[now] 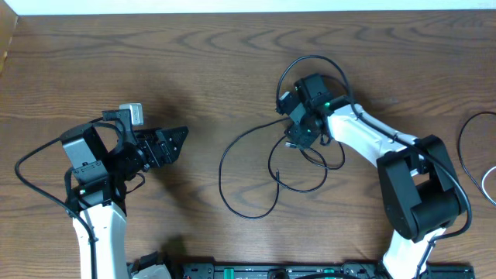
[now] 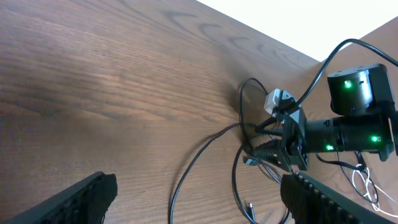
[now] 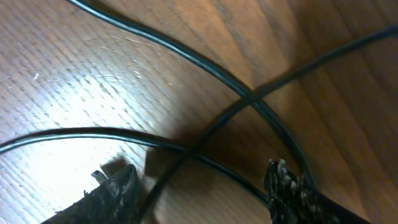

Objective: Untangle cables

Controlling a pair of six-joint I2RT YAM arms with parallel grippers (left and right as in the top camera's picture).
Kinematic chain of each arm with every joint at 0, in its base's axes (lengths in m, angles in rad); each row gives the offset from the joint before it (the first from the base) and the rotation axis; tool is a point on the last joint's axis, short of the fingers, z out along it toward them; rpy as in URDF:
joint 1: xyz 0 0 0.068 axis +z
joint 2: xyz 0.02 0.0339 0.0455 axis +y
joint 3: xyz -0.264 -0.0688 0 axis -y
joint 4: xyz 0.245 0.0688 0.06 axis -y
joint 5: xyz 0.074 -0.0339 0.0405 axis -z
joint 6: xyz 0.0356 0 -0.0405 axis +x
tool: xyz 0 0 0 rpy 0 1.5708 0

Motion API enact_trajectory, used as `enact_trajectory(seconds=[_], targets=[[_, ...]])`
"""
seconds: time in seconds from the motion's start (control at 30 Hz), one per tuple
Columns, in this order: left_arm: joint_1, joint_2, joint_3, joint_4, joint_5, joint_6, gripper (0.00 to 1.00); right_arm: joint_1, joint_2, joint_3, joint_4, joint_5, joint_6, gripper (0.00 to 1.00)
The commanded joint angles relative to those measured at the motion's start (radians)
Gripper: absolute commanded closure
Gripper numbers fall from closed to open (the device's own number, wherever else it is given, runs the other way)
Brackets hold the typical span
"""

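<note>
Thin black cables (image 3: 249, 98) are laid in the middle of the table (image 1: 155, 62), just in front of the right arm; they are smooth, round and a little shiny; they are bent into loose loops, one big and wide, the others small and bunched together; close up, three strands are seen, and they are crossed over each other in two spots; how many whole cables make up the bunch cannot be told; two small plugs are seen at loose ends near the bunch; two more cords are seen well apart at the right edge of the table, one black cord (image 1: 460, 143) curved like a bow and one white cord (image 1: 483, 183) beside it; the right pincer (image 3: 199, 182) is held low over the small loops; its two dark, rough-edged fingers (image 3: 115, 196) are set apart, black strands are laid on the wood between them, and nothing is pinched; the left pincer (image 2: 198, 190) is held wide open above bare wood, well to the left of the bunch, and nothing is held in it; its two fingers are black with ridged inner faces; the table is made of brown wood with wavy dark grain lines; two arms are counted, each white and black.
</note>
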Motion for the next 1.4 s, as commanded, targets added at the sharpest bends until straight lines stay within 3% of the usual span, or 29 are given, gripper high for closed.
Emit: enact_trajectory(seconds=[0.0, 1.17, 1.23, 1.27, 1.3, 1.37], targets=[[0.005, -0.001, -0.003, 0.002, 0.009, 0.006, 0.1, -0.023, -0.017, -0.005, 0.0, -0.059, -0.027, 0.38], [0.005, -0.001, -0.003, 0.002, 0.017, -0.002, 0.1, -0.033, 0.042, -0.005, -0.055, -0.095, -0.036, 0.37], [0.005, -0.001, -0.003, 0.002, 0.017, -0.002, 0.1, -0.029, 0.044, -0.005, -0.064, -0.081, -0.035, 0.43], [0.005, -0.001, -0.003, 0.002, 0.017, -0.002, 0.11, -0.027, 0.044, -0.005, -0.068, -0.077, -0.035, 0.57], [0.005, -0.001, -0.003, 0.002, 0.017, -0.002, 0.11, -0.023, 0.044, -0.005, -0.069, -0.078, -0.033, 0.77], [0.005, -0.001, -0.003, 0.002, 0.017, -0.002, 0.11, -0.015, 0.044, -0.004, -0.065, -0.077, -0.011, 0.95]])
